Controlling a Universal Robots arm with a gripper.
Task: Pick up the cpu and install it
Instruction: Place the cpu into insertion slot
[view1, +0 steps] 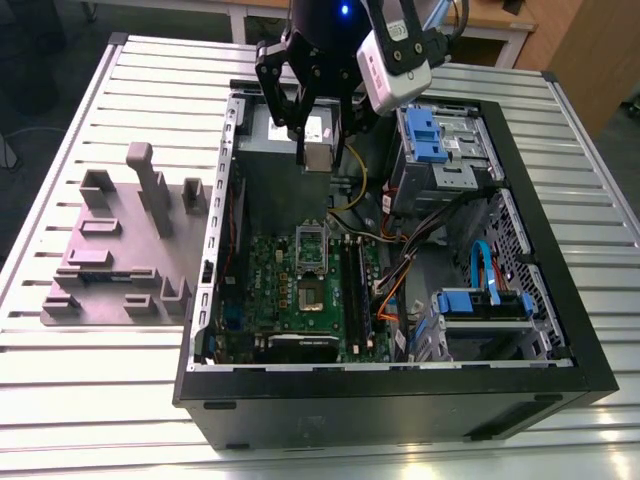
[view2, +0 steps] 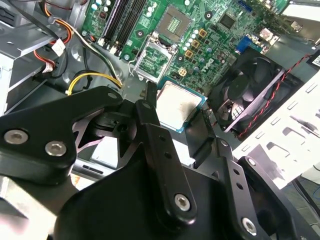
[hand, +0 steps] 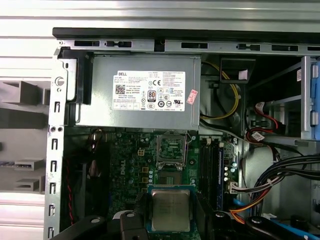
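Note:
The cpu (view1: 318, 155), a small flat square chip with a silvery top, hangs in the air over the open computer case, pinched at its edges by my gripper (view1: 318, 158), which is shut on it. In both wrist views the cpu (view2: 177, 105) (hand: 171, 210) sits between the black fingers (view2: 150, 95), top face towards the cameras. Below it lies the green circuit board (view1: 275, 290) with the dark square socket (view1: 312, 297) (view2: 175, 22) framed in metal. The socket's hinged metal frame (view1: 311, 243) (hand: 171, 149) lies flipped open beside it.
A grey power supply box (hand: 145, 92) with a white label fills the case corner beside the board. Loose cables (view1: 400, 265), blue drive cages (view1: 435, 135) and a black fan (view2: 252, 87) crowd the case. A grey fixture block (view1: 125, 240) stands on the slatted table at the exterior view's left.

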